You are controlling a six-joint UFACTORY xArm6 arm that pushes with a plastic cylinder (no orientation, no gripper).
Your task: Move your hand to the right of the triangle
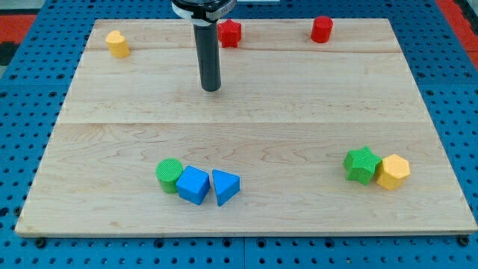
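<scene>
smooth dark rod, my tip (pixel 211 89) on pale wood grain, well above the blue triangle (pixel 225 186); no jaws fitted

Light: bright, even, from overhead.
Shadows: short, soft beneath blocks.
Glare: faint sheen on the board (pixel 299 97).
Focus: sharp throughout.

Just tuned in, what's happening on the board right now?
My tip sits near the view's top, touching no block, just left of the red star block. The blue triangle lies far below, at the right end of a row with the blue cube and green cylinder. The move hasn't reached it yet.
</scene>
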